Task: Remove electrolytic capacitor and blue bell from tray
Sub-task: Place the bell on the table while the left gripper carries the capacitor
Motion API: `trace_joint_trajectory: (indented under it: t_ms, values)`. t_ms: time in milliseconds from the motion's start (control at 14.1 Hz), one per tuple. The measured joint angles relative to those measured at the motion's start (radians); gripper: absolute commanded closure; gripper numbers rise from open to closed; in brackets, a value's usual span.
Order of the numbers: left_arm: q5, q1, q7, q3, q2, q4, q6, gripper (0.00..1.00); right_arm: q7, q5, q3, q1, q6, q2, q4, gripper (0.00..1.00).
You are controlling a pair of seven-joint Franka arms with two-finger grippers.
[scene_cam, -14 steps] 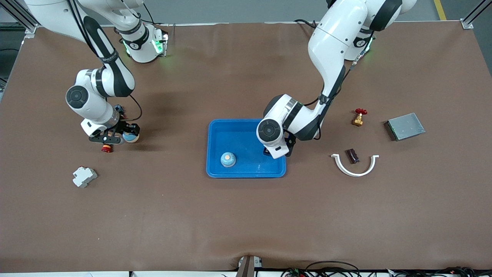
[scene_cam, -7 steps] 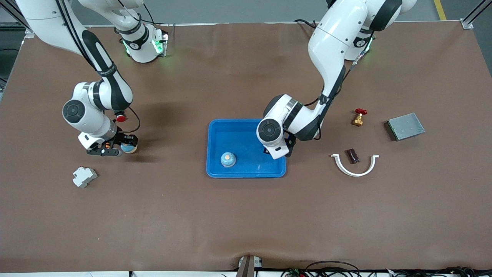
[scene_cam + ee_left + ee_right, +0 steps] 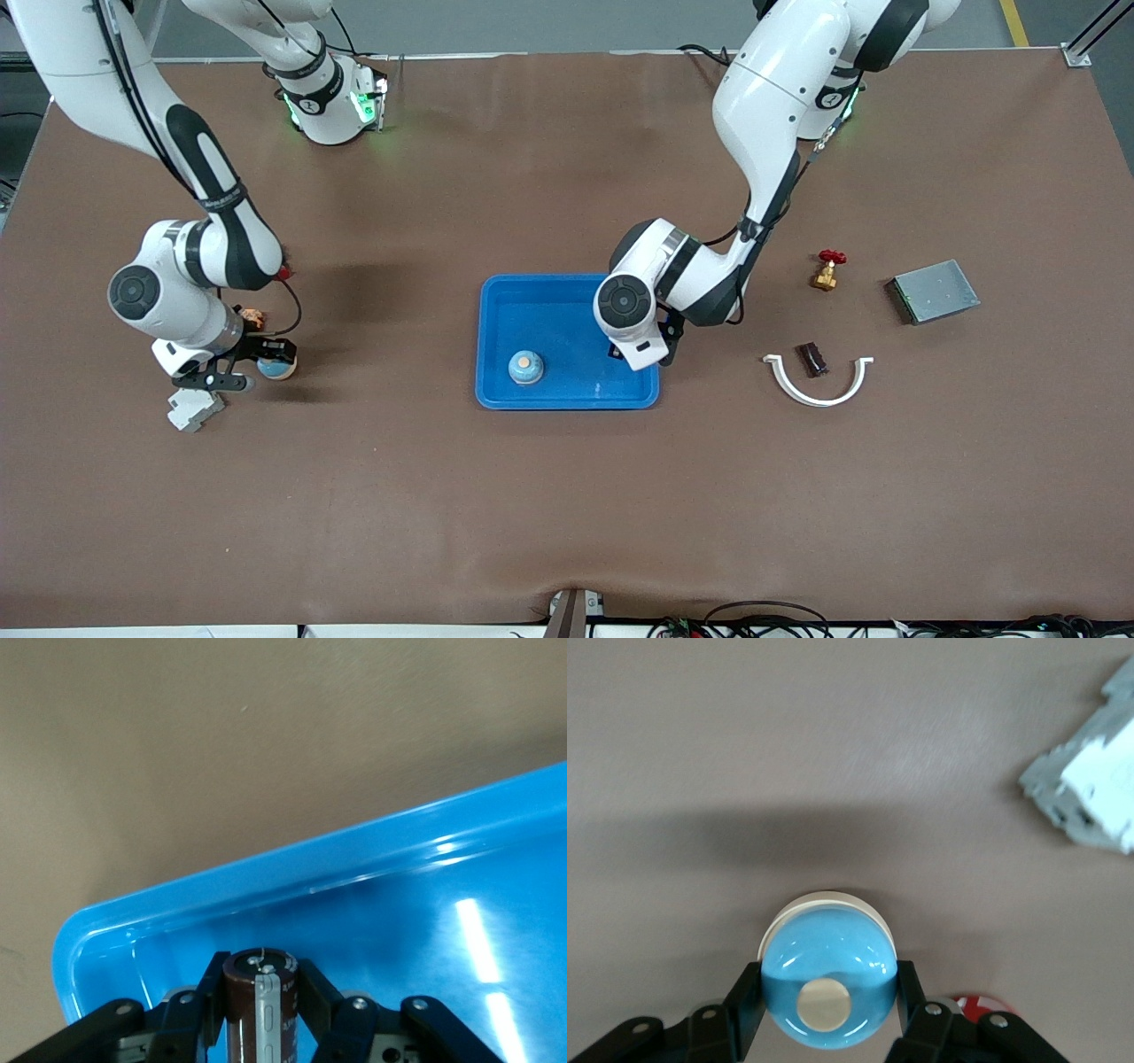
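Overhead, from the front camera, the blue tray (image 3: 567, 341) sits mid-tabletop with one blue bell (image 3: 525, 367) resting inside it, toward the rim nearer the camera. The left end effector (image 3: 640, 353) is down inside the tray at the side toward the left arm's end, mostly hidden under its own wrist. The right end effector (image 3: 257, 363) hangs over the tabletop toward the right arm's end, clamped on a second blue bell (image 3: 277, 366), beside a white terminal block (image 3: 193, 407).

Seen from the left wrist, the left end effector (image 3: 261, 1019) is closed on the electrolytic capacitor (image 3: 260, 1001), a dark brown upright cylinder with a grey stripe, just inside a rounded tray (image 3: 266, 873) corner.

Seen from the right wrist, the right end effector (image 3: 826, 1010) grips the second blue bell (image 3: 827, 979) across its dome, with the terminal block (image 3: 1090, 780) well apart.

Judging the step, the capacitor should rise straight up until it clears the rim before travelling outward; the grip is narrow on a smooth can, so a slow, vertical lift would guard against it pivoting or catching the corner wall.
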Motion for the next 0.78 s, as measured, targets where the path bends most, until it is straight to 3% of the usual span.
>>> trace_joint_trajectory:
  t_ms: [142,213,284,569,782]
  values:
    - [0.002,0.030,0.046,0.004,-0.030,0.012,-0.003,1.00,-0.036,0.030,0.001,-0.015,-0.005,0.039,0.045,1.00]
    - [0.003,0.054,0.086,0.004,-0.054,0.017,-0.016,1.00,-0.039,0.035,0.001,-0.018,-0.011,0.045,0.060,0.20]
    - [0.003,0.080,0.135,0.006,-0.083,0.019,-0.038,1.00,-0.039,0.042,0.001,-0.019,-0.011,0.052,0.072,0.00]
    - [0.014,0.235,0.385,0.011,-0.169,0.019,-0.098,1.00,-0.040,0.058,0.007,-0.023,-0.013,0.070,0.102,0.00]
    - [0.065,0.339,0.561,0.011,-0.180,0.019,-0.099,1.00,0.000,0.068,0.055,0.017,-0.052,0.066,0.147,0.00]
